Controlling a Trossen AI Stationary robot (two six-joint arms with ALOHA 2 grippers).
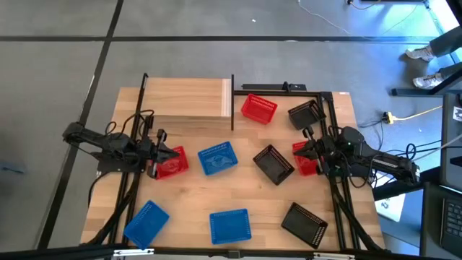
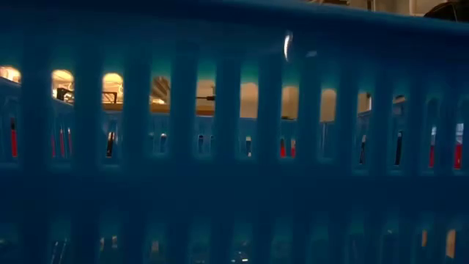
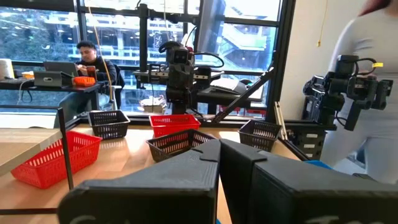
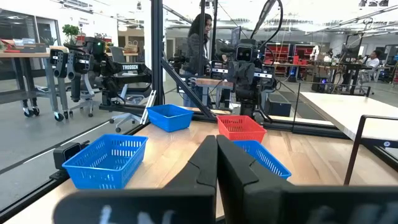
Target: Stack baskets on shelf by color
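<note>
Both claws closed, empty: left claw [image 1: 160, 155], right claw [image 1: 309, 153]. I open right wide, straddle rim of red basket [image 1: 170, 163] at 9 o'clock.

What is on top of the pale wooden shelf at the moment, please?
In the high view the shelf shows bare wood, with no basket on it. The nearest red basket sits beside it on the table. Nothing covers the shelf top.

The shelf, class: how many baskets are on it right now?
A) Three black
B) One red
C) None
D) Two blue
C: in the high view the shelf carries no basket; the nearest, a red basket, lies on the tabletop beside it, and all the others are spread over the tabletop too.
</note>
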